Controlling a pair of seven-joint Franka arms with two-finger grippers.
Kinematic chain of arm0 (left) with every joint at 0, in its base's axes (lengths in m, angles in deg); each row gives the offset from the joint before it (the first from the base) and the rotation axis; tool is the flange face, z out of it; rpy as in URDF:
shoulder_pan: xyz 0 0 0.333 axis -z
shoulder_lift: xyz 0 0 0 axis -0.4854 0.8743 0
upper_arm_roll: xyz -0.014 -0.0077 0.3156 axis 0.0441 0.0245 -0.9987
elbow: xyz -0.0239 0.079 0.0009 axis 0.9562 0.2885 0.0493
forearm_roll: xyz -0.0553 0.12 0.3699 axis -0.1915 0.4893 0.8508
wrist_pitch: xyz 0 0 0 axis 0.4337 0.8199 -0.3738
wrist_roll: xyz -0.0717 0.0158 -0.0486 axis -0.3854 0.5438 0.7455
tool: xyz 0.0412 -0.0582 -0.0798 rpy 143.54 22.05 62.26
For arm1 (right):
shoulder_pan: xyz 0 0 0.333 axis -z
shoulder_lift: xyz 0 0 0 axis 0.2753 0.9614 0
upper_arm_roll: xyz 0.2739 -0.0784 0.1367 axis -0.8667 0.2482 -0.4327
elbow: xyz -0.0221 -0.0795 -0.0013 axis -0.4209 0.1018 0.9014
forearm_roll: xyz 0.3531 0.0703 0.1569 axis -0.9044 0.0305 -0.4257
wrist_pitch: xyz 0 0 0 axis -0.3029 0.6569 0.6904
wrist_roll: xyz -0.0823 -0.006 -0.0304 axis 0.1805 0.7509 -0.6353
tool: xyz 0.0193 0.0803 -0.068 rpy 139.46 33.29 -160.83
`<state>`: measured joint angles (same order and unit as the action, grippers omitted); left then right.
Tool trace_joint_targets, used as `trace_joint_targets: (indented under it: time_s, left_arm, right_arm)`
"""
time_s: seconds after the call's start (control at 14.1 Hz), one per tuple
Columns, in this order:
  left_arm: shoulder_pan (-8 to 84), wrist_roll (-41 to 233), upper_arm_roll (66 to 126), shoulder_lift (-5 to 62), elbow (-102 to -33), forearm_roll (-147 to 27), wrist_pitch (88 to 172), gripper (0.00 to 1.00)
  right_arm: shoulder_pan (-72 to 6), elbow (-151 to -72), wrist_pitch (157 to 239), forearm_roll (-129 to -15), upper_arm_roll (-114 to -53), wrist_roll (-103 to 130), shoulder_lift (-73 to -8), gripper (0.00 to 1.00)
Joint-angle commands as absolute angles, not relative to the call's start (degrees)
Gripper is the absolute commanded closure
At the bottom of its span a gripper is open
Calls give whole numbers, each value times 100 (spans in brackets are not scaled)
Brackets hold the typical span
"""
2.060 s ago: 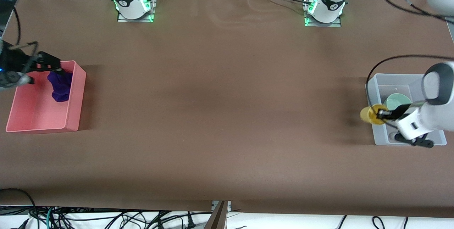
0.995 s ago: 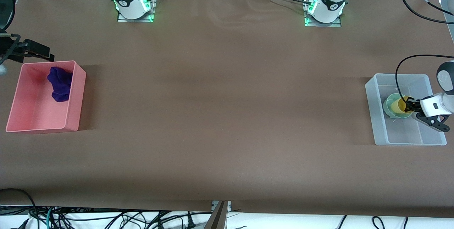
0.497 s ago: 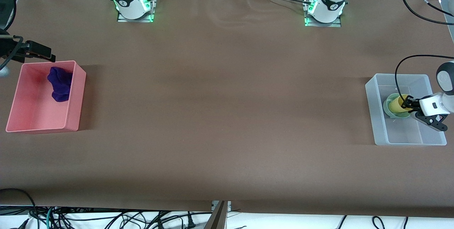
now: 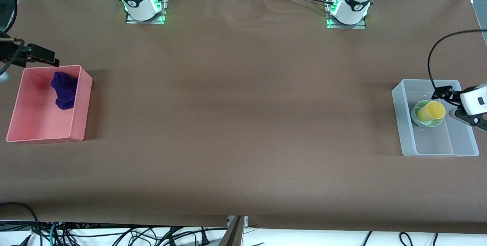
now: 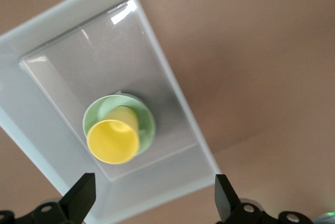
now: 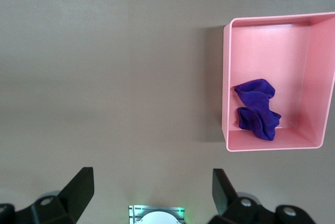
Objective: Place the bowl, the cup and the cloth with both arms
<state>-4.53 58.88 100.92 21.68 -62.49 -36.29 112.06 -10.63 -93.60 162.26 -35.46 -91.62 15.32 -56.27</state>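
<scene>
Now the cup (image 4: 430, 111) sits in the bowl (image 4: 415, 116), right frame edge; left gripper (image 4: 452, 105) and right gripper (image 4: 36, 56), upper left, both spread empty.

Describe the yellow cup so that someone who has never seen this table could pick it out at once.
Find the translucent grey bin at the left arm's end of the table. In it sits a pale green bowl, and the cup stands tilted in that bowl. It is the only bright yellow thing on the table, a handleless tumbler narrower than the bowl.
</scene>
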Motion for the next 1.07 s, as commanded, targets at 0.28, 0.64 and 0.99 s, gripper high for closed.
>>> trace_joint_targets:
  time_s: [0.28, 0.64, 0.99]
  left_arm:
    - [-410, 7674, 11248, 1205, -5719, -4245, 10638, 0]
    - [2342, 8814, 8488, 413, -5832, -4863, 10648, 0]
    - [3255, 8914, 7653, -70, -6991, -4828, 11254, 0]
  right_arm:
    - [-1079, -9267, 16181, -3489, -9178, 1595, -5601, 1]
    - [-1062, -9267, 16181, -3489, -9152, 1577, -5601, 0]
    - [-1053, -9267, 16181, -3489, -9152, 1577, -5601, 0]
